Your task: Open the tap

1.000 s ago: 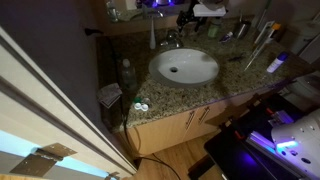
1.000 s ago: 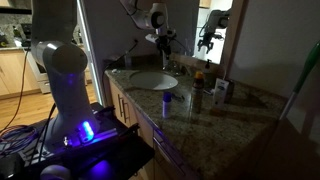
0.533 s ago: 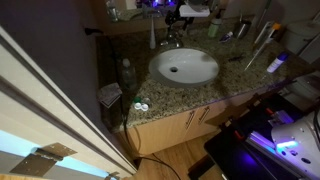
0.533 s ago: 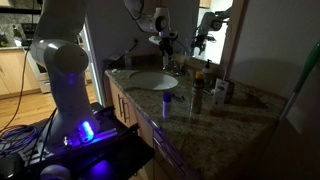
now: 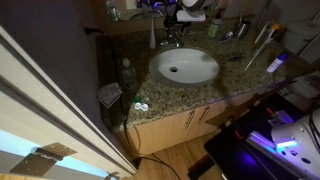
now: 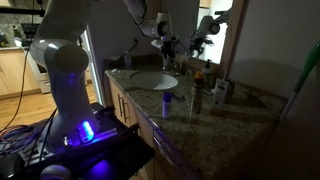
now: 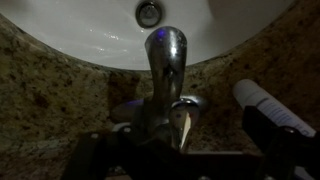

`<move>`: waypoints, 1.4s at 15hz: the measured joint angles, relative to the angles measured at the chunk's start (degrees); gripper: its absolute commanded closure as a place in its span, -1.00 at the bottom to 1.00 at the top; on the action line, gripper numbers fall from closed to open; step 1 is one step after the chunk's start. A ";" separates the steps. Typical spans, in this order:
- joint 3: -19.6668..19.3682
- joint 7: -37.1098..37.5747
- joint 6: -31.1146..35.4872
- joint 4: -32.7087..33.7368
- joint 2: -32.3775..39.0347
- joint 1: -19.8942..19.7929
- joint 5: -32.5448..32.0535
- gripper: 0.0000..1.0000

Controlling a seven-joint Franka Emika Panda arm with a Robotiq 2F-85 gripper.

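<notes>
The tap [image 7: 165, 55] is a small chrome faucet at the back rim of the white oval basin [image 7: 90, 35]. In the wrist view its curved spout points over the basin and its lever handle [image 7: 181, 118] lies between my dark fingers. My gripper [image 7: 180, 148] is open, with one finger on each side of the lever and not touching it as far as I can see. In both exterior views the gripper [image 5: 172, 17] [image 6: 167, 44] hangs just above the tap [image 5: 172, 41] behind the basin [image 5: 185, 67] [image 6: 152, 80].
A slim pale bottle [image 5: 153, 35] stands beside the tap. A white tube [image 7: 272, 108] lies close to my right finger. Toiletries [image 5: 275, 62] crowd the granite counter [image 5: 240, 75]. A mirror and wall [image 6: 255, 50] stand right behind the tap.
The gripper has moved sideways along the back of the counter and down, from beside the tap to right over it.
</notes>
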 measured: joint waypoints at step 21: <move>0.86 -7.86 -0.50 2.50 1.57 -4.08 13.77 0.88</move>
